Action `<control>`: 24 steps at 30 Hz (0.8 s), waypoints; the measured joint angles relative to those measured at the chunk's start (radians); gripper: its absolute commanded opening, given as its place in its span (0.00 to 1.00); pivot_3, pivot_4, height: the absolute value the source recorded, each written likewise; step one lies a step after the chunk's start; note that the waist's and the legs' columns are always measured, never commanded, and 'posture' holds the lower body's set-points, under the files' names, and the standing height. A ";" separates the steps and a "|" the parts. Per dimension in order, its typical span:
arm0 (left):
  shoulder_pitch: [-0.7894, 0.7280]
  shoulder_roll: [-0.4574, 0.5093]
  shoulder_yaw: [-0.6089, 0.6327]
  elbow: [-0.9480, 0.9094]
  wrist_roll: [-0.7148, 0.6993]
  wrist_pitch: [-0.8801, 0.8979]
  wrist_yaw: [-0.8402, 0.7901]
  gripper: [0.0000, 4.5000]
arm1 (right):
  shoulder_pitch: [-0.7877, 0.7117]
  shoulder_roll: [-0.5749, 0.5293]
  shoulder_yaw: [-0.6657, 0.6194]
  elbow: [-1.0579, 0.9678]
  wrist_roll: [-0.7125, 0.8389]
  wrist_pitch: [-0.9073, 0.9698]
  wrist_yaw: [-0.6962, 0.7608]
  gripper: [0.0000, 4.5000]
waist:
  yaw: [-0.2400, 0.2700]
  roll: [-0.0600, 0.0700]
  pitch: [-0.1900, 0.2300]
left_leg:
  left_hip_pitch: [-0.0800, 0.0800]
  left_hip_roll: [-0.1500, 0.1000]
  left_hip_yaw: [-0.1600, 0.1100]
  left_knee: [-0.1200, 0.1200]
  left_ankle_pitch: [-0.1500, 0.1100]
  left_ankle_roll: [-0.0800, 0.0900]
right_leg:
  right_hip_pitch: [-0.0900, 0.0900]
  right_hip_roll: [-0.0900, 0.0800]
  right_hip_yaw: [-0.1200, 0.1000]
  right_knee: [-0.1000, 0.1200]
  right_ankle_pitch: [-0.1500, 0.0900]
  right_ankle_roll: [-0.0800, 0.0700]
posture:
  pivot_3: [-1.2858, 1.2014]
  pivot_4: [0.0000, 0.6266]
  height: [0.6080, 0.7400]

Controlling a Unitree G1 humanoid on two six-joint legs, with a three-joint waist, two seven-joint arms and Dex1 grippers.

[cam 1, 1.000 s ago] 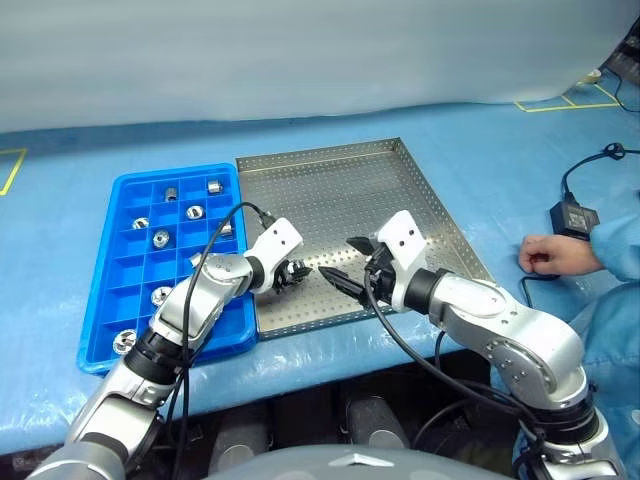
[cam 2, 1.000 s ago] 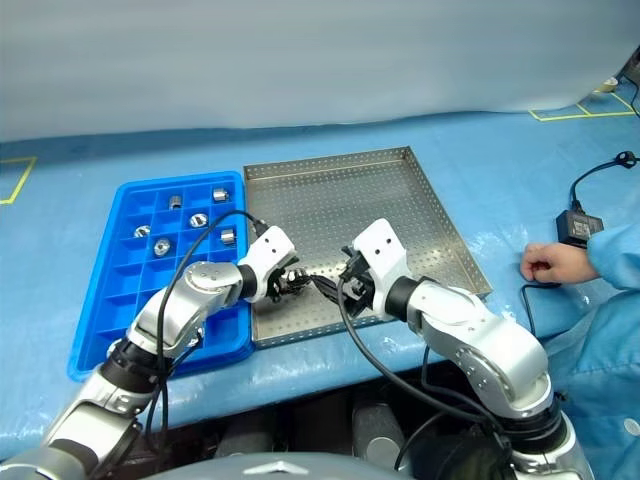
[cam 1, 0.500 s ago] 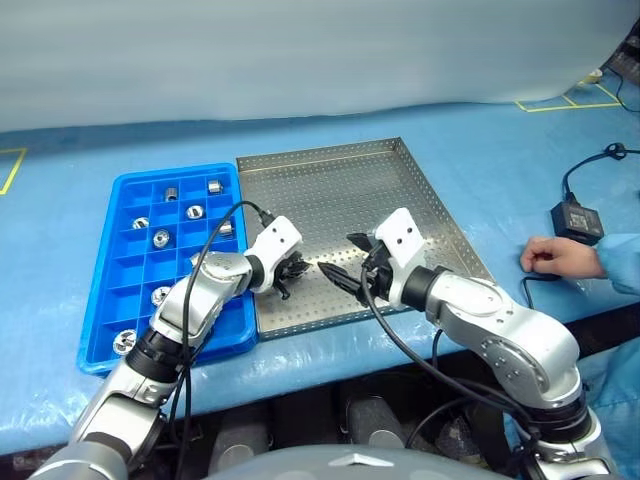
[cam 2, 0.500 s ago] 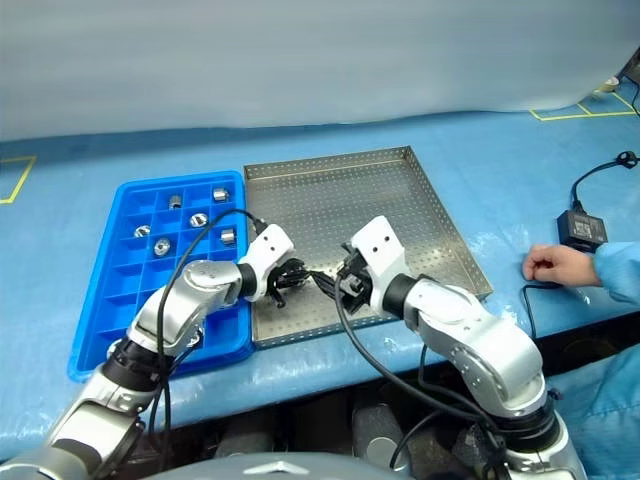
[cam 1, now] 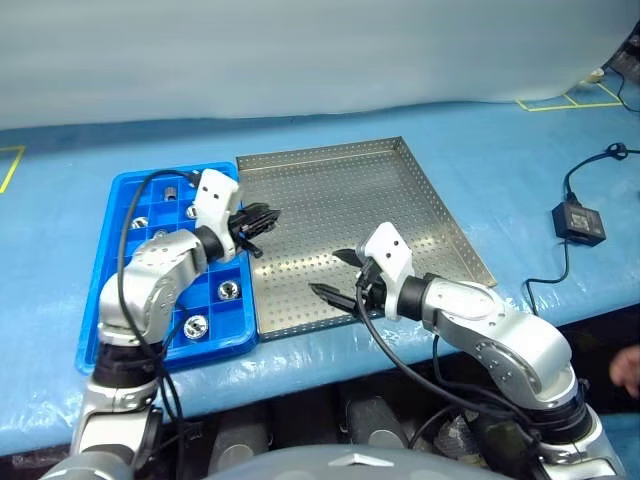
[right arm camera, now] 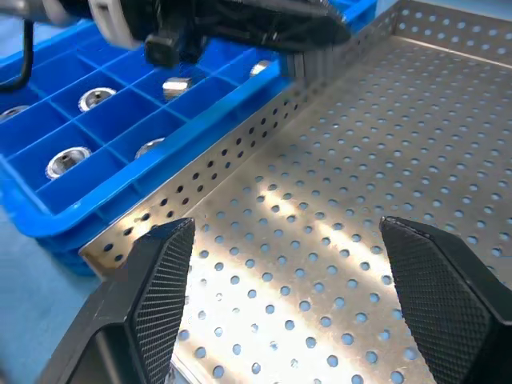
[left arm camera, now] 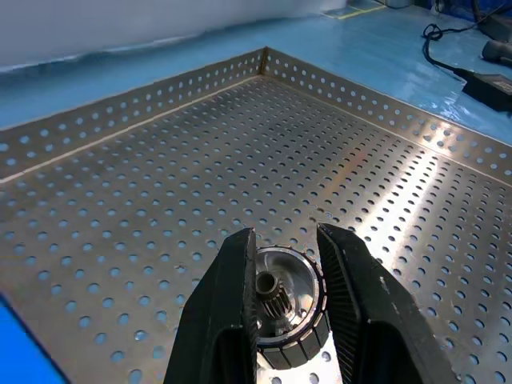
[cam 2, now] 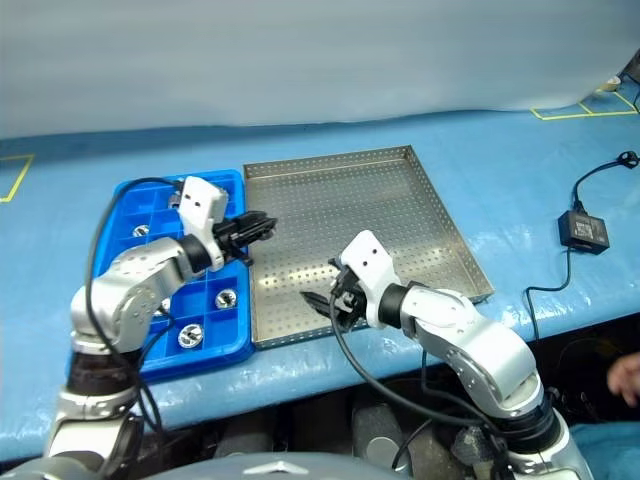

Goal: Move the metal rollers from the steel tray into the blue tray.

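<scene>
Above the near-left part of the steel tray [cam 1: 400,215], beside the rim it shares with the blue tray [cam 1: 100,300], the left end effector [cam 1: 262,217] was held closed on one metal roller [left arm camera: 284,304], which was seen clamped between the two black fingers [left arm camera: 228,312] clear of the perforated floor. Several other metal rollers [cam 1: 228,290] were seen lying in separate compartments of the blue tray, and no loose roller could be made out on the steel tray floor. The right end effector [cam 1: 340,278] was held partly open and empty, low over the near edge of the steel tray. The carry to a free compartment was judged to remain. A drop was judged possible, since the smooth, round roller was gripped on only a small contact area; a release made over a compartment wall could leave the roller tilted or send it rolling back onto the steel tray or the counter [cam 1: 500,150].
</scene>
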 measured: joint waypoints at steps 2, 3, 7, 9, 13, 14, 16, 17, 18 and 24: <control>0.035 0.030 0.023 -0.076 0.002 0.028 0.032 0.19 | 0.001 -0.006 0.010 0.007 0.001 -0.040 0.061 0.87 | 0.007 -0.001 0.001 | 0.000 0.000 0.000 0.000 0.000 0.000 | 0.000 0.000 0.000 0.000 0.000 0.000 | 0.50 0.24 1.00; 0.062 0.043 0.034 -0.127 0.003 0.047 0.051 0.19 | 0.001 -0.011 0.017 0.010 0.002 -0.063 0.094 0.87 | 0.009 -0.002 0.001 | 0.000 0.001 -0.001 0.000 0.000 0.000 | 0.000 0.000 0.000 0.000 0.000 0.000 | 0.51 0.24 1.00; 0.193 0.069 0.085 -0.319 0.046 0.149 0.171 0.19 | 0.000 -0.010 0.035 0.031 0.020 -0.143 0.209 0.87 | 0.029 -0.003 0.001 | 0.001 0.001 -0.001 0.000 0.000 0.000 | 0.001 -0.001 -0.001 0.000 0.000 0.000 | 0.54 0.24 1.00; 0.242 0.047 0.117 -0.376 0.068 0.202 0.243 0.19 | -0.004 -0.002 0.042 0.048 0.022 -0.160 0.232 0.87 | 0.047 -0.003 0.002 | 0.001 0.001 -0.001 0.001 0.000 0.000 | 0.002 0.000 -0.001 0.000 -0.001 -0.001 | 0.54 0.24 1.00; 0.290 0.004 0.183 -0.418 0.130 0.273 0.365 0.19 | -0.036 0.021 0.049 0.097 0.000 -0.172 0.237 0.87 | 0.080 -0.004 0.002 | 0.002 0.001 -0.001 0.003 0.001 -0.001 | 0.003 0.000 -0.001 0.000 -0.002 -0.002 | 0.56 0.24 1.00; 0.303 -0.009 0.202 -0.418 0.148 0.284 0.393 0.19 | -0.041 0.030 0.050 0.112 -0.006 -0.172 0.231 0.87 | 0.084 -0.004 0.002 | 0.002 0.001 -0.001 0.003 0.001 -0.001 | 0.003 -0.001 -0.001 0.000 -0.002 -0.002 | 0.56 0.24 1.00; 0.315 -0.032 0.221 -0.411 0.179 0.298 0.438 0.19 | -0.043 0.037 0.049 0.133 -0.011 -0.173 0.226 0.87 | 0.095 -0.005 0.002 | 0.001 0.000 -0.001 0.003 0.001 -0.001 | 0.003 -0.001 -0.002 0.000 -0.001 -0.002 | 0.56 0.24 1.00; 0.316 -0.044 0.228 -0.406 0.190 0.298 0.455 0.19 | -0.045 0.038 0.049 0.137 -0.013 -0.173 0.226 0.87 | 0.102 -0.005 0.002 | 0.001 0.000 -0.001 0.003 0.001 -0.001 | 0.002 -0.001 -0.001 0.000 -0.001 -0.004 | 0.56 0.24 1.00; 0.316 -0.053 0.230 -0.399 0.203 0.298 0.469 0.19 | -0.049 0.039 0.049 0.139 -0.016 -0.173 0.226 0.87 | 0.106 -0.005 0.002 | 0.001 0.000 -0.001 0.003 0.001 -0.001 | 0.002 -0.001 -0.002 0.000 0.001 -0.006 | 0.56 0.24 1.00; 0.276 -0.097 0.202 -0.304 0.256 0.268 0.528 0.19 | -0.065 0.059 0.032 0.151 -0.029 -0.165 0.178 0.87 | 0.117 -0.005 0.002 | 0.000 0.000 -0.001 0.002 0.001 -0.001 | 0.002 -0.001 -0.002 0.000 0.001 -0.007 | 0.55 0.24 1.00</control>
